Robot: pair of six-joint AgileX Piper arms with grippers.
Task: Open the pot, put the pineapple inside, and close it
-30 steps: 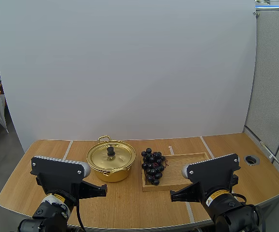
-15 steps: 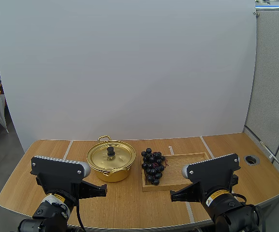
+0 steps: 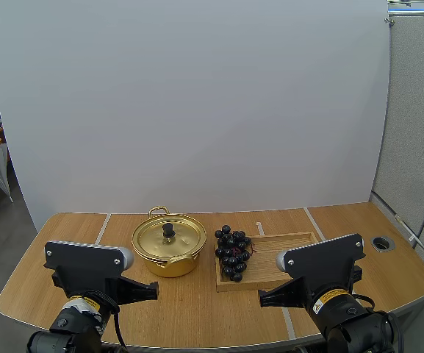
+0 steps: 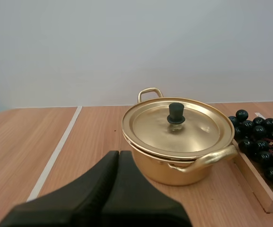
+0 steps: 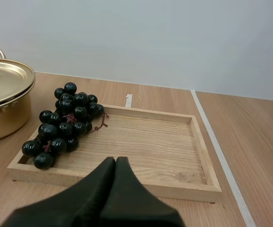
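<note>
Your left fingers point(image 4: 101, 177) lie pressed together, holding nothing, low over the table point(image 4: 27, 142), short of the pot point(image 4: 155, 168). Your right fingers point(image 5: 96, 184) are likewise closed and empty, before the tray point(image 5: 141, 146). The lid point(image 4: 193, 125) sits on the pot. Grapes point(image 5: 63, 125) lie at the tray's end nearest the pot

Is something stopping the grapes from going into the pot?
Yes: the lid sits shut on the pot. The grapes lie on the wooden tray right beside it, with nothing visible between them.
</note>
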